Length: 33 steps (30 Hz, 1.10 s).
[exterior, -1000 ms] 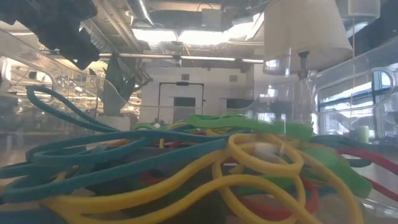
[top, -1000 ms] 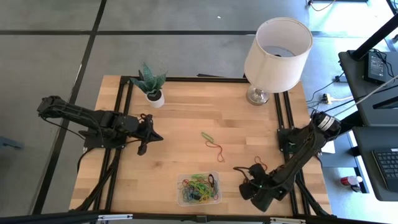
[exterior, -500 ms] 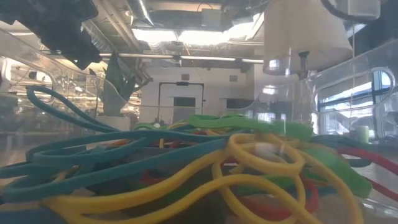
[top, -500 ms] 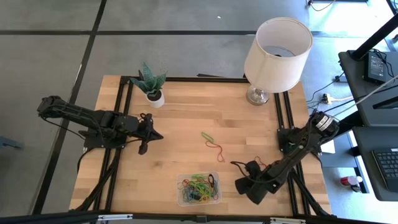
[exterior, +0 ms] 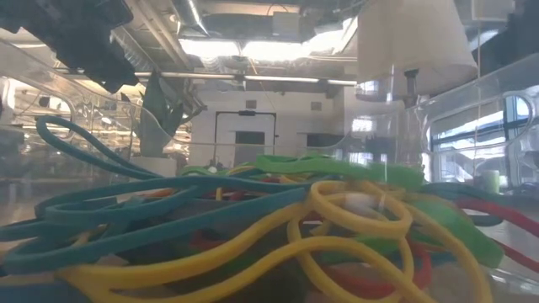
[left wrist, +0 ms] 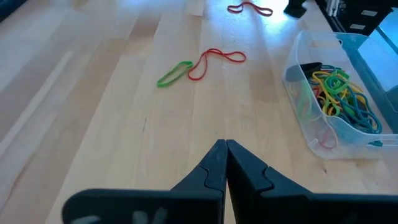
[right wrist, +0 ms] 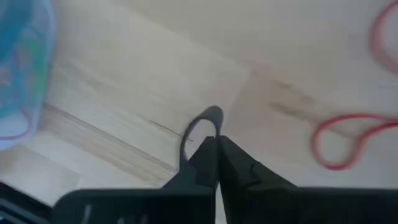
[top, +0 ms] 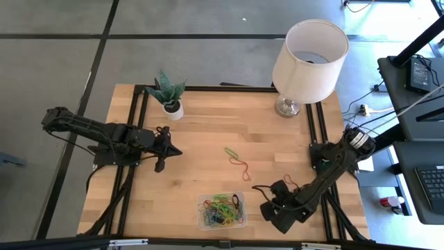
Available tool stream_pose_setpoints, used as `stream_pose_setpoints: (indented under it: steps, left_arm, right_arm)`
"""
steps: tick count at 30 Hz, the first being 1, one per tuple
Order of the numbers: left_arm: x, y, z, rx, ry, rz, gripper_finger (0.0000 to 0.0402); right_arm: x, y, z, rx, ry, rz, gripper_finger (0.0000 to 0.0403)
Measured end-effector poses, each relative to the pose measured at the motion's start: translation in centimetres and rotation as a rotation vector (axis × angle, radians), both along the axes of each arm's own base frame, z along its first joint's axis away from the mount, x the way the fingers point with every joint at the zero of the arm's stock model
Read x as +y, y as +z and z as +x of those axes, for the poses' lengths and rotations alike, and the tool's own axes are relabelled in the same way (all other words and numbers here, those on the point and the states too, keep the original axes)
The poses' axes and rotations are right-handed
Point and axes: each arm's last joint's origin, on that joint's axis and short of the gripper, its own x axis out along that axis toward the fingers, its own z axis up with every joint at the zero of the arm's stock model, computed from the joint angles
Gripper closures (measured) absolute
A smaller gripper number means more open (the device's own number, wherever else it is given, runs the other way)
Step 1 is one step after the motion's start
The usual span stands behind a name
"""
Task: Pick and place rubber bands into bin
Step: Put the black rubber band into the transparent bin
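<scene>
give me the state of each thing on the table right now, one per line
bin: upright near the front edge, holding a pile of mixed-colour bands
green rubber band: loose on the wood, mid-table
red rubber band: loose beside the green one
dark rubber band: pinched in the right gripper
right gripper: shut on the dark band, right of the bin
left gripper: shut, empty, waiting at left
lamp: upright

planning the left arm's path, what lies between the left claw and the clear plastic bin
Mostly bare wood. In the left wrist view, only tabletop separates the shut left claw from the clear plastic bin; the green rubber band and red rubber band lie farther off, aside.
</scene>
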Motion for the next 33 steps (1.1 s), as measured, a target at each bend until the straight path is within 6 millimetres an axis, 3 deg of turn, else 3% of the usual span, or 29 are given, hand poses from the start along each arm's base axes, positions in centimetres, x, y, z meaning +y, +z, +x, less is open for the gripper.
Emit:
stream_pose_setpoints:
  steps: [5, 10, 15, 19, 23, 27, 33]
  left_arm:
    - [0.0, 0.0, 0.0, -0.002, -0.002, 0.002, 0.0396]
    - [0.0, 0.0, 0.0, -0.003, -0.002, 0.002, 0.0396]
    - [0.0, 0.0, 0.0, -0.003, -0.002, 0.002, 0.0396]
    - [0.0, 0.0, 0.0, -0.001, -0.002, 0.003, 0.0396]
    - [0.0, 0.0, 0.0, 0.001, -0.002, 0.003, 0.0396]
    - [0.0, 0.0, 0.0, 0.004, -0.001, 0.004, 0.0396]
    - [0.0, 0.0, 0.0, 0.005, -0.001, 0.004, 0.0396]
  right_arm:
    - [0.5, 5.0, 0.8, -0.039, 0.032, -0.098, 0.0398]
    - [0.4, 9.6, 2.8, -0.233, 0.148, -0.212, 0.0400]
    - [0.0, 11.3, 6.6, -0.295, 0.253, -0.277, 0.0401]
    - [0.3, 10.5, 11.1, -0.323, 0.384, -0.302, 0.0401]
    - [0.7, 8.3, 14.8, -0.267, 0.475, -0.245, 0.0402]
    - [1.3, 5.4, 16.9, -0.199, 0.499, -0.182, 0.0402]
    - [1.7, 1.9, 18.6, -0.166, 0.447, -0.132, 0.0397]
